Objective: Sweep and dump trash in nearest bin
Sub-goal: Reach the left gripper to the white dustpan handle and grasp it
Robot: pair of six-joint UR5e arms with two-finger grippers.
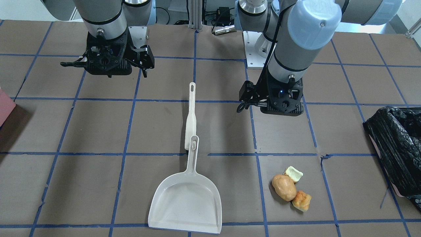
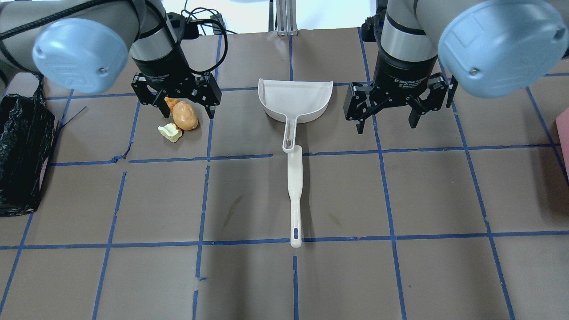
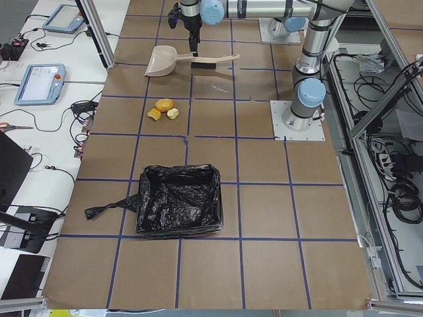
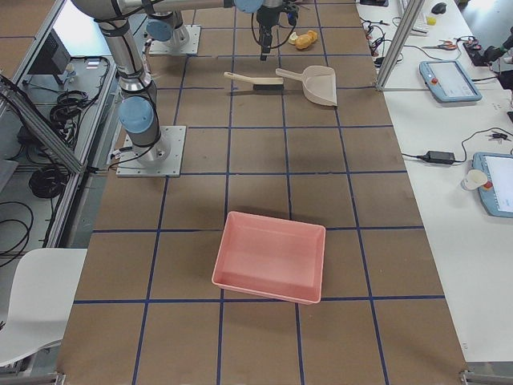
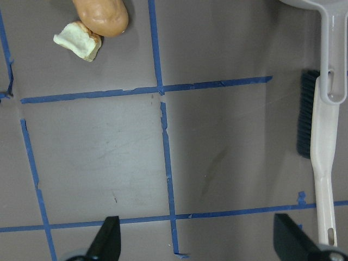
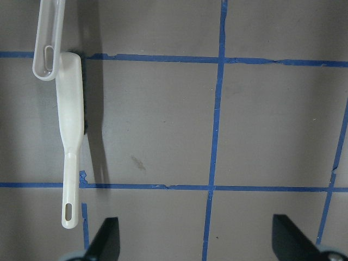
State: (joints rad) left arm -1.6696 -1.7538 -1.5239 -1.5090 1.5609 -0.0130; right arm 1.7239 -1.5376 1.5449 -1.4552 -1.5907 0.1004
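Note:
The trash lies together on the table: a tan potato-shaped lump (image 2: 185,115), an orange-brown bread chunk (image 2: 170,103) and a pale yellow-green scrap (image 2: 170,132); they also show in the front view as lump (image 1: 284,187), chunk (image 1: 302,200) and scrap (image 1: 293,173). The black-bagged bin (image 2: 20,151) stands at the table's left end. A white dustpan (image 2: 295,100) and a white brush (image 2: 294,195) lie in the middle, the dustpan's handle overlapping the brush's head. My left gripper (image 2: 178,104) hangs open and empty above the table by the trash. My right gripper (image 2: 386,124) hangs open and empty right of the dustpan.
A plain pink box (image 4: 270,257) sits at the table's right end, its edge showing in the overhead view (image 2: 563,133). The brown table surface carries a grid of blue tape lines. Both arm bases stand at the near edge.

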